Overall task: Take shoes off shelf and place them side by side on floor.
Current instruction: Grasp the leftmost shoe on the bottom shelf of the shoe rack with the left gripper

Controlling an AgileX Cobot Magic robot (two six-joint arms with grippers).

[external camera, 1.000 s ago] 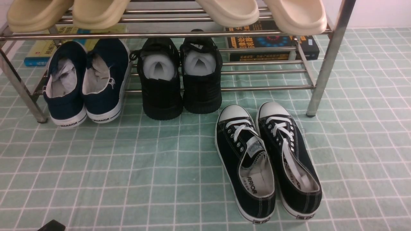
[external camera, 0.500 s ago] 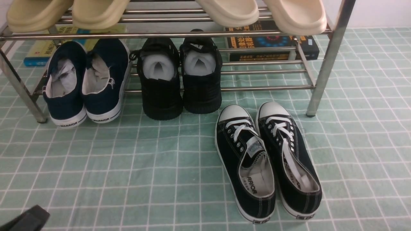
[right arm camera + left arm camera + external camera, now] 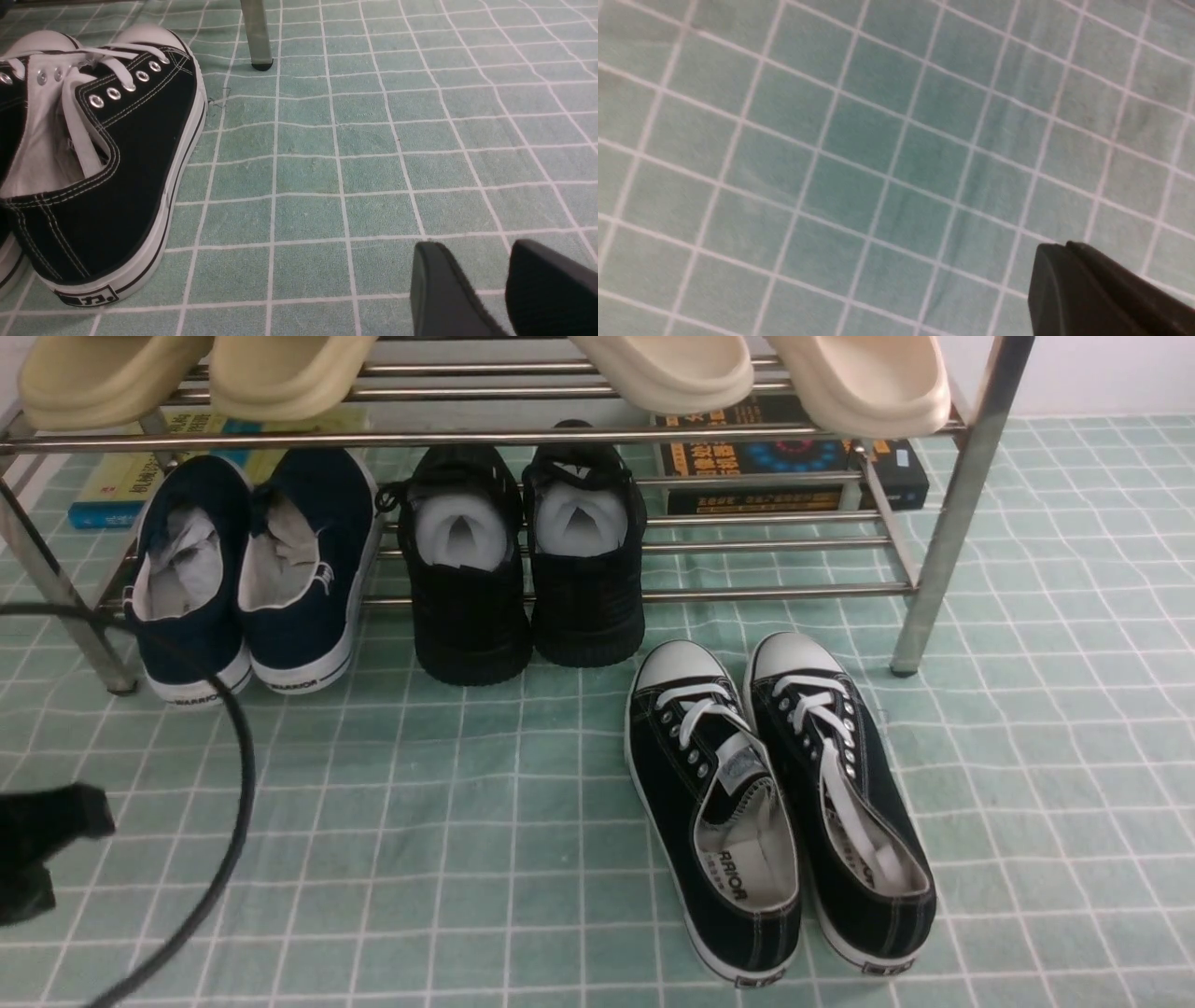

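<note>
The shoes, a navy-blue slip-on pair with white soles, stand heels toward me at the left end of the shelf's lower tier. My left gripper is low at the left edge of the front view, well in front of the shoes and apart from them. In its wrist view my left gripper has its fingers pressed together, holding nothing, over the bare green floor. My right gripper is open and empty just above the floor, to the right of the laced sneaker.
All-black shoes sit mid-shelf. A black white-laced pair lies on the floor by the shelf's right leg. Beige slippers rest on the top tier, with books behind. A black cable arcs before the navy shoes.
My left gripper has risen from the lower left corner further into view, and its cable now loops in front of the navy shoes. The shoes have not moved.
</note>
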